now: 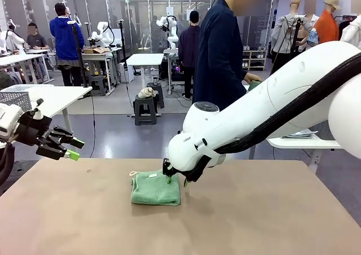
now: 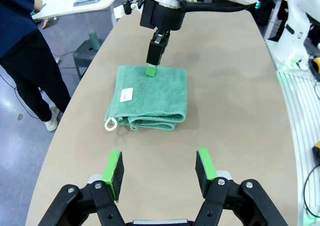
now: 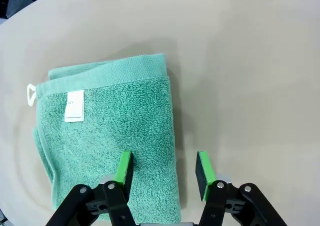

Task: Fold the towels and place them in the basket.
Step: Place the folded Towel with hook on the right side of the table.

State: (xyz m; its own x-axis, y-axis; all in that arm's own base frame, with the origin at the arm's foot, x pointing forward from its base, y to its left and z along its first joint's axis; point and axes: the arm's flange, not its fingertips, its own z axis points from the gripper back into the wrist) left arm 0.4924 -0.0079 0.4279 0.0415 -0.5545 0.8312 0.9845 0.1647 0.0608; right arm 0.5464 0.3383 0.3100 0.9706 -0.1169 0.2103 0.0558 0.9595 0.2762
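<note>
A mint green towel (image 1: 156, 188) lies folded in a thick rectangle on the brown table, with a white label and a small white loop at one corner (image 2: 150, 98) (image 3: 110, 131). My right gripper (image 1: 176, 179) (image 3: 164, 168) stands open just over the towel's right edge, one pad above the cloth and the other above bare table; it holds nothing. From the left wrist it is seen pointing straight down at the towel's far edge (image 2: 151, 68). My left gripper (image 1: 70, 148) (image 2: 160, 171) hovers open and empty at the table's left end, aimed at the towel. The basket is on the white side table at the far left.
A person in a dark blue coat (image 1: 220, 52) stands at the table's far side, close behind the towel. The brown table (image 1: 271, 221) has bare room all round the towel. A white side table (image 1: 56, 97) at the far left carries a pale perforated bin.
</note>
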